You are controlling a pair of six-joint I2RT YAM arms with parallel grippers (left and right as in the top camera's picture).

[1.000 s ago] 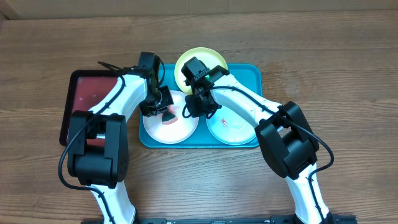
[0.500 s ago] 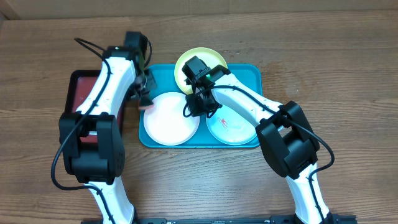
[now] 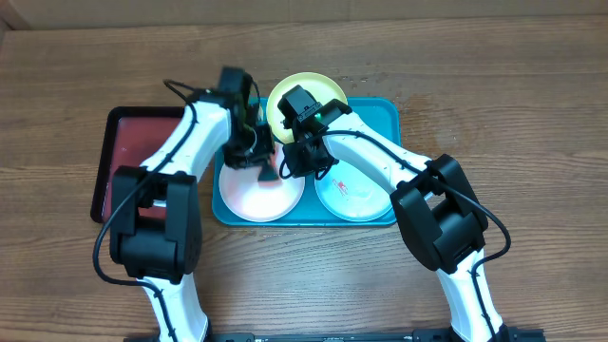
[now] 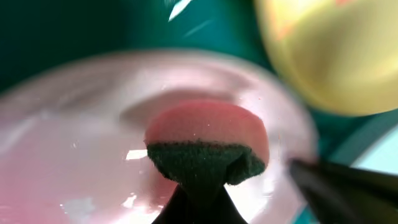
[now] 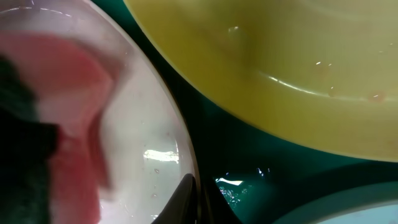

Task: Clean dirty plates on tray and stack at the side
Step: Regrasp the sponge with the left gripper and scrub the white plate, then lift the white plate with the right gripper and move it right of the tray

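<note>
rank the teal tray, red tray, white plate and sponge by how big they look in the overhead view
Largest to smallest: teal tray, red tray (partly under the left arm), white plate, sponge.

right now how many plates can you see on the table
3. A white plate at the blue tray's front left, a pale mint plate at front right, a yellow-green plate at the back over the far rim. The arms hide part of the tray.

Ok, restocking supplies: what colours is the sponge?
The sponge is pink with a dark green scouring side, clearest in the left wrist view.
</note>
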